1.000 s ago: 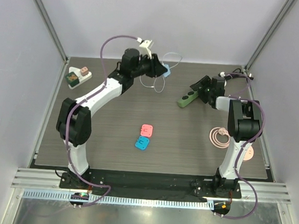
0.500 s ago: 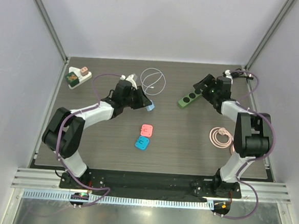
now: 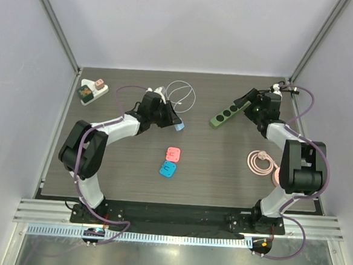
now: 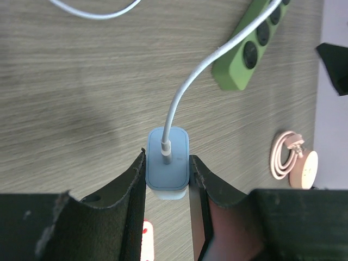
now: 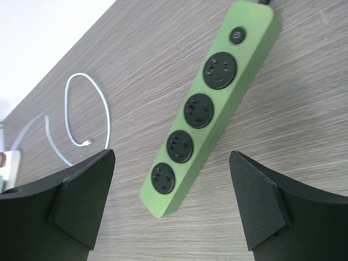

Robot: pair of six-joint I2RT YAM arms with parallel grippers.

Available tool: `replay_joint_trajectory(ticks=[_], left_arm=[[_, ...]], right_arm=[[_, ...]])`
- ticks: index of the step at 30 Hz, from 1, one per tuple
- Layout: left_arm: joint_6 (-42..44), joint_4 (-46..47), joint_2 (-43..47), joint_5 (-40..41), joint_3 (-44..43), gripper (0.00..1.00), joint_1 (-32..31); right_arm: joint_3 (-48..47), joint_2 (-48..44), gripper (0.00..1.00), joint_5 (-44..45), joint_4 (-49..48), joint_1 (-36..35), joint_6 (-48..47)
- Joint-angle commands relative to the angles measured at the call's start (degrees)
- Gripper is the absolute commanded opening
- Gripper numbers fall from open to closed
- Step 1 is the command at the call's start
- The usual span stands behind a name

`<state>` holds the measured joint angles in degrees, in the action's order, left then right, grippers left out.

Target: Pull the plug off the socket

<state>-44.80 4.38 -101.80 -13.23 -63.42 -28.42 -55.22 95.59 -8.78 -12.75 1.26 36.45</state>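
Left gripper [image 4: 167,173] pinches the blue plug [image 4: 167,155]; right gripper [image 5: 171,174] hangs wide open, empty, above the green power strip [image 5: 209,103].

Bright, even light falls from overhead; shadows on the dark wood-grain tabletop [image 3: 222,172] are faint and soft-edged. The brushed metal sheet [image 3: 173,259] at the near edge carries a dull sheen. In the left wrist view a broad blurred shadow lies on the wood, and the black left gripper [image 4: 167,160] is nearly featureless. The black right gripper [image 5: 171,154] is soft-focused, the long green plastic power strip [image 5: 209,106] sharp; that view's top-left corner washes out white.
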Motion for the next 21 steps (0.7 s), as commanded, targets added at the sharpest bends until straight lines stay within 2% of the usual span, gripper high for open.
replay_joint_trajectory(ticks=[1,4,8,10,11,12,14,21], left_arm=[[-0.1,-2.6,-0.7,0.8,-0.4,0.17,-0.1],[-0.4,-1.5,0.4,2.7,2.7,0.26,-0.1],[0.5,-2.9,2.1,4.5,4.0,0.47,-0.1],[1.0,-3.8,3.8,5.8,4.0,0.52,-0.1],[1.5,-4.2,4.6,6.4,4.4,0.74,-0.1],[1.8,-4.2,5.4,6.9,4.6,0.84,-0.1],[2.1,-6.4,7.9,8.7,5.1,0.96,-0.1],[5.1,-15.0,19.6,16.6,6.9,0.98,0.6]], right_arm=[[0.1,-3.1,0.92,-2.6,-4.1,-0.2,1.2],[0.4,-4.1,0.92,-2.7,-4.7,-0.2,1.4],[0.6,-4.4,0.92,-3.3,-5.0,-0.2,1.7],[0.5,-4.2,0.92,-4.4,-5.4,-0.2,2.7],[0.4,-4.3,0.92,-5.3,-5.9,-0.3,3.0],[0.5,-4.4,0.92,-5.6,-6.2,-0.3,3.9],[0.5,-5.1,0.92,-6.1,-6.7,-0.9,4.1],[-1.2,-7.3,0.92,-3.6,-4.9,-6.3,2.8]])
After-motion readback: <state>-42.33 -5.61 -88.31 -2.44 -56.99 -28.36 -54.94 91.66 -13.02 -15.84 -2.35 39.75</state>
